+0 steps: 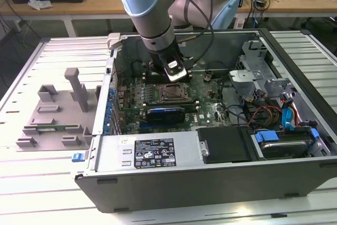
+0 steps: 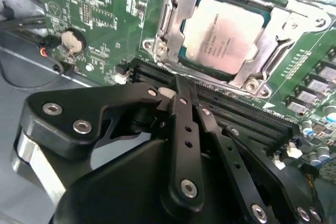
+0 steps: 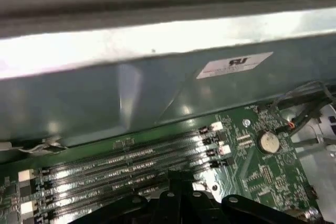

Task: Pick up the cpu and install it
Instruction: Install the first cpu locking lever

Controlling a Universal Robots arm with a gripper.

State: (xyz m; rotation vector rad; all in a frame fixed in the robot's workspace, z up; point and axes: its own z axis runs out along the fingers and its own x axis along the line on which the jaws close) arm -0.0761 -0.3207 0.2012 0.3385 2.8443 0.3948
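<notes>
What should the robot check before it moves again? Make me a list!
1. Cpu in its place: ok. The cpu lies flat inside the metal socket frame.
2. Hand empty: ok. The hand is shut with nothing in it.
3. Hand off the cpu: ok. Its tip is over the memory slots, beside the socket frame.
4. Socket frame locked down: cannot tell.
5. Computer case open on top: ok.
</notes>
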